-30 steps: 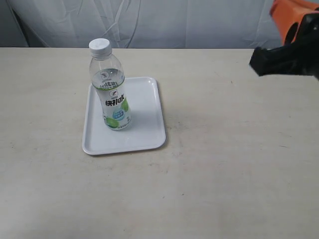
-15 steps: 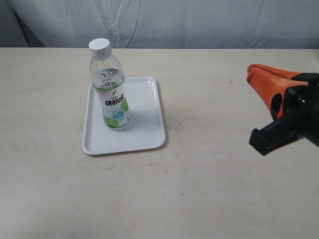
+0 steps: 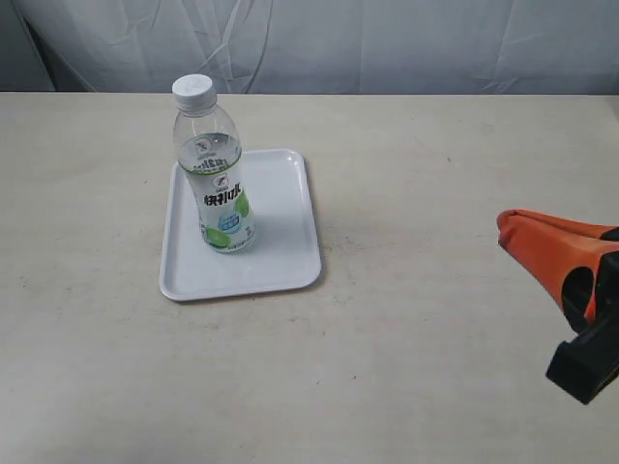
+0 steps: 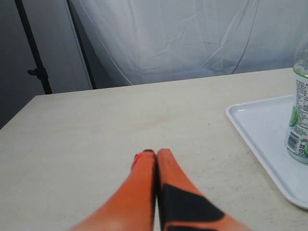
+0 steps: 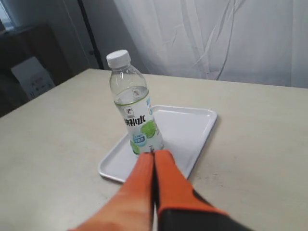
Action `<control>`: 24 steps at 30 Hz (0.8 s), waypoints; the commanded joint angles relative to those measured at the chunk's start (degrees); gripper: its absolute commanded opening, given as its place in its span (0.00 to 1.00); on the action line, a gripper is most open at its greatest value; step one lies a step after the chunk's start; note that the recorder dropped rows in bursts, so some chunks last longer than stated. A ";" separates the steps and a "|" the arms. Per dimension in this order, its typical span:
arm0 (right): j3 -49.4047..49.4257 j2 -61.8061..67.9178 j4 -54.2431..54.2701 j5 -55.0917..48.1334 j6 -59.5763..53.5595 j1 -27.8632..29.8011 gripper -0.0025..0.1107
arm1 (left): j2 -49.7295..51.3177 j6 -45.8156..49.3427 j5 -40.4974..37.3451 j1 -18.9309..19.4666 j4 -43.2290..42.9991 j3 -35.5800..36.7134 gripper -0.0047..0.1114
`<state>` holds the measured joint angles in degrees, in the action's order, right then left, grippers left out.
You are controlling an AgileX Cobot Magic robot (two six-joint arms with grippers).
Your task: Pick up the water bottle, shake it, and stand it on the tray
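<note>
Exterior view: the water bottle [image 3: 215, 169] stands upright on the tray [image 3: 290, 275], left of centre in the frame, nearer the tray's left side. It looks filled to about the shoulder, so I judge it moderately weighty for its size. The thin clear wall should give under a squeeze, and the label looks smooth and a little slippery. The best hold is probably across the labelled middle of the body, below the shoulder. The right gripper [image 3: 503, 227] sits at the lower right edge, well apart from the bottle, over bare tabletop [image 3: 416, 367]. Its orange fingers lie together with nothing between them.

Left wrist view: the left gripper [image 4: 150, 153] has its fingers pressed together, empty, above the tabletop. The bottle [image 4: 301, 115] and tray [image 4: 260, 130] are at the right edge of the frame.

Right wrist view: the closed fingertips [image 5: 144, 166] point toward the bottle [image 5: 136, 110] on the tray [image 5: 192, 130] and touch neither.
</note>
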<state>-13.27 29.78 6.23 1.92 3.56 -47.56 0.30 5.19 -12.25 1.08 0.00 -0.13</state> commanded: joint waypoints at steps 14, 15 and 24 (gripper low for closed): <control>0.41 -14.59 -5.28 -13.47 -2.37 34.82 0.02 | -0.30 -0.13 0.43 -0.01 0.00 0.13 0.04; 0.54 -15.85 -6.23 -16.34 -0.96 37.21 0.02 | -0.30 -0.13 0.43 -0.01 0.00 0.13 0.04; 5.26 -26.27 -5.25 -26.91 -0.31 49.41 0.02 | -0.30 -0.03 0.42 -0.01 0.00 0.13 0.04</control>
<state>-9.04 5.15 0.77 -23.55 3.25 0.72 0.30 5.19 -12.25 1.08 0.00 -0.13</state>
